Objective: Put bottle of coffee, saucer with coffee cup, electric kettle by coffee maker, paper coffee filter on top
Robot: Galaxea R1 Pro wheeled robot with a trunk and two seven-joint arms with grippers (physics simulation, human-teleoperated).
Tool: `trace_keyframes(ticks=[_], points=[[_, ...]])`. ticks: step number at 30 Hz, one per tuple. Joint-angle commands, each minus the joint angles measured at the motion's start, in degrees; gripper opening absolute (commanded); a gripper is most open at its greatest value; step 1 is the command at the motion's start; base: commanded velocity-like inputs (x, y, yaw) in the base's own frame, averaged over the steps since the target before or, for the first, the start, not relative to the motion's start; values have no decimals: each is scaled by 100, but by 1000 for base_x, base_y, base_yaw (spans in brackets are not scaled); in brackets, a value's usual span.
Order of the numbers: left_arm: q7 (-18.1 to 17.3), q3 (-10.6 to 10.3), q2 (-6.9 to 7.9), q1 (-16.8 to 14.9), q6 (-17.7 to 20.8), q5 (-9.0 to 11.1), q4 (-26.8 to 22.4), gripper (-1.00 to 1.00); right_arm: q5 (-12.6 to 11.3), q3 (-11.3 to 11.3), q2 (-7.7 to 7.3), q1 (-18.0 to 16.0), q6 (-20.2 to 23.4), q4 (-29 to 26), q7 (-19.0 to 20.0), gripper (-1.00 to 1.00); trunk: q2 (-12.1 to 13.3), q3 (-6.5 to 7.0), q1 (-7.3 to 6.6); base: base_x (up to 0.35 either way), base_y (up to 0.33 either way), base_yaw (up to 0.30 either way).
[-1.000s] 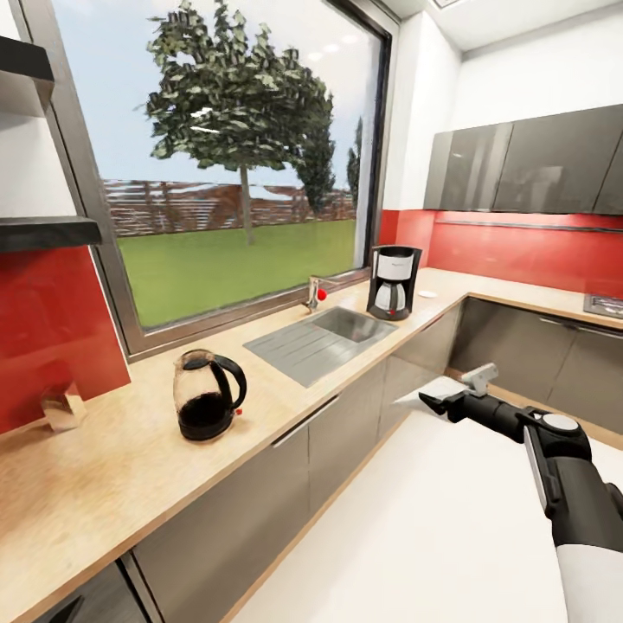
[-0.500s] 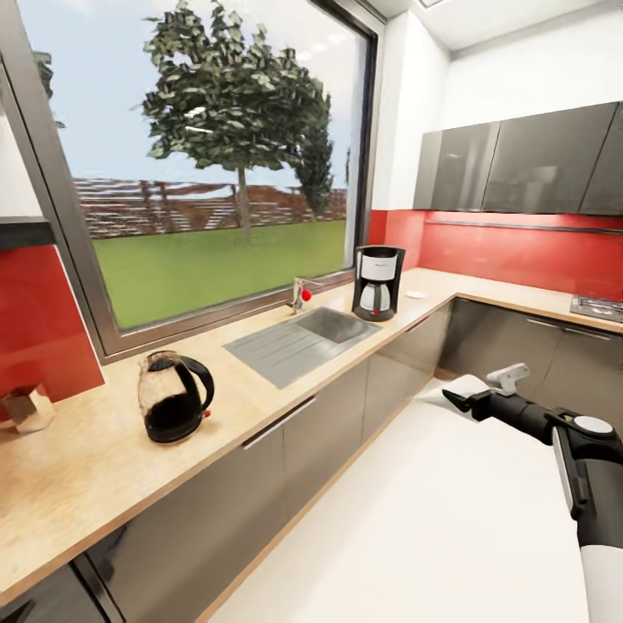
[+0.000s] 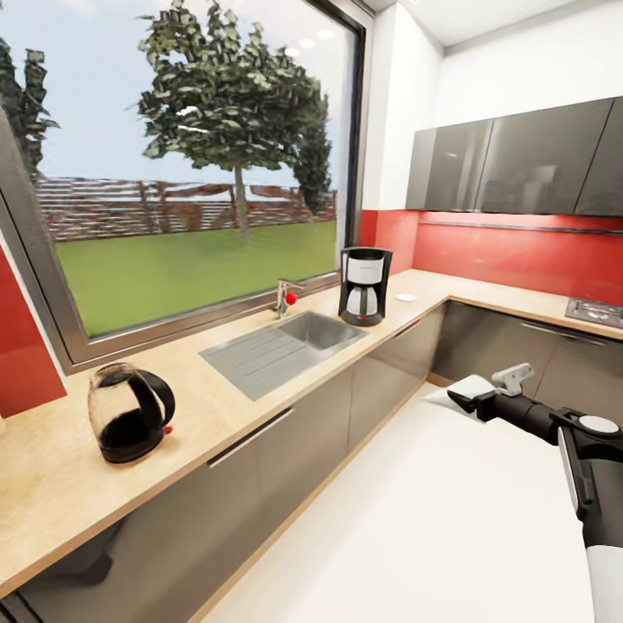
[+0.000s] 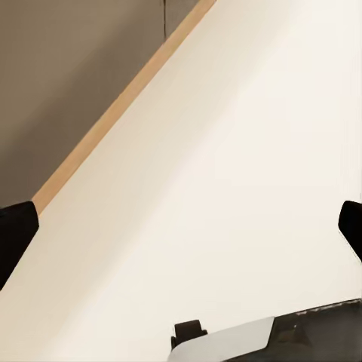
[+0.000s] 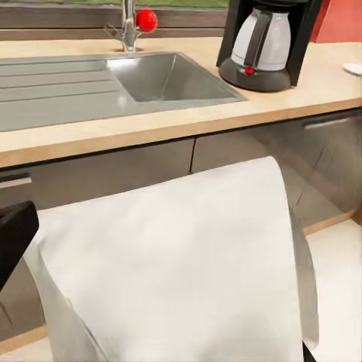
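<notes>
Beige counter [image 3: 260, 415] ran under the window toward the frame's centre, where the coffee maker [image 3: 363, 285] stood. At lower right the right gripper [image 3: 484, 394] was clamped on the filter [image 5: 173, 264], a light, floppy paper cone that looked easily creased, best pinched at its rim. Left gripper's [image 4: 181, 226] fingers stood apart over bare floor. The kettle [image 3: 128, 413] sat at left.

I'm seeing a matt, wood-grained worktop [image 3: 260, 407], a brushed steel sink [image 3: 285, 346], a clear glass kettle [image 3: 130, 414], glossy grey cabinets [image 3: 519, 169] and a soft white paper filter [image 5: 173, 279].
</notes>
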Motion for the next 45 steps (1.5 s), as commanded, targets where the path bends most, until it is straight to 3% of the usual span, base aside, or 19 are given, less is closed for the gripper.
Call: trace_keyframes(ticks=[1, 12, 20, 45], points=[[-22, 30, -2, -2, -23, -53, 8, 100, 26, -10, 1, -5, 37, -7, 48, -100, -3, -2, 4, 263, -234, 0], [-21, 30, -2, -2, -15, -57, 11, 100, 39, -13, -16, -3, 45, -18, 39, -100, -3, -2, 4, 263, -234, 0], [-20, 30, -2, 0, -14, -57, 19, 100, 226, -12, -17, -4, 38, -17, 42, -100, -3, -2, 4, 263, -234, 0], [-23, 30, -2, -2, -14, -48, 20, 100, 239, -10, -17, -5, 37, -17, 42, -100, -3, -2, 4, 263, -234, 0]])
